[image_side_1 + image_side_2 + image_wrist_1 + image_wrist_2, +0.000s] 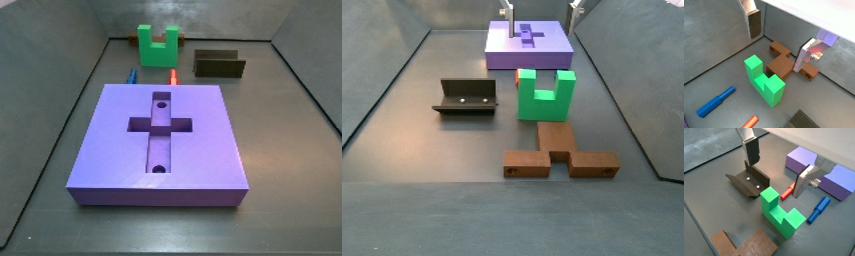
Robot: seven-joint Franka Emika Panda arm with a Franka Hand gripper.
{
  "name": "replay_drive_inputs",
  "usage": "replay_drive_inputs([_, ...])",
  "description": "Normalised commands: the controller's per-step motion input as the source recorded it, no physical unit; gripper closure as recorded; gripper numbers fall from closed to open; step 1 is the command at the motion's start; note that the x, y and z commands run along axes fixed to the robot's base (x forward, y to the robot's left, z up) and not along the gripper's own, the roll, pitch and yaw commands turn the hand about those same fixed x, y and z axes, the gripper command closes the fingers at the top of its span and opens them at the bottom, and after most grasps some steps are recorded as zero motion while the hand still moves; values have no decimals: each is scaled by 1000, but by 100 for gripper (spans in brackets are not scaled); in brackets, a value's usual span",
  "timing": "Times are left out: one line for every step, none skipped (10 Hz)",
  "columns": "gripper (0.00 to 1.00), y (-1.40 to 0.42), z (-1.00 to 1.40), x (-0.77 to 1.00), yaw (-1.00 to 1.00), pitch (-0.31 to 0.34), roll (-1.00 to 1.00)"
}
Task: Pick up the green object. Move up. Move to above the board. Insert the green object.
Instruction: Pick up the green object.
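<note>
The green object (pixel 764 80) is a bright green U-shaped block standing on the grey floor with its prongs up. It shows in both wrist views (pixel 777 210) and both side views (pixel 159 45) (pixel 547 92). The board (pixel 201 150) is a large purple block (pixel 529 55) with a cross-shaped recess and two round holes, and it lies apart from the green object. My gripper (pixel 776 51) hangs open and empty well above the green object, with nothing between the fingers (pixel 751 150). Only its fingertips show at the upper edge of a side view (pixel 543 6).
A brown block (pixel 556 158) lies beside the green object. The dark fixture (pixel 749 182) stands on its other side (pixel 219 65). A blue stick (pixel 819 209) and a red stick (pixel 787 191) lie between the green object and the board. Grey walls ring the floor.
</note>
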Motion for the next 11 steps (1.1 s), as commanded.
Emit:
replay_drive_inputs([0, -17, 0, 0, 0, 0, 0])
replay_drive_inputs([0, -57, -329, 0, -29, -179, 0])
replay_drive_inputs([0, 43, -809, 1000, -97, 0, -123])
replay_drive_inputs([0, -97, -974, 900, -94, -40, -60])
replay_drive_inputs([0, -9, -851, 471, -117, -114, -114])
replay_drive_inputs([0, -54, -480, -6, -80, -176, -129])
replay_drive_inputs([0, -80, -480, 240, -191, -124, -117])
replay_drive_inputs([0, 0, -523, 177, -209, -146, -111])
replay_drive_inputs([0, -134, -214, 0, -14, -40, -61])
replay_drive_inputs([0, -91, -149, -54, -20, -63, 0])
replay_drive_inputs([0, -131, -263, 0, 0, -77, 0])
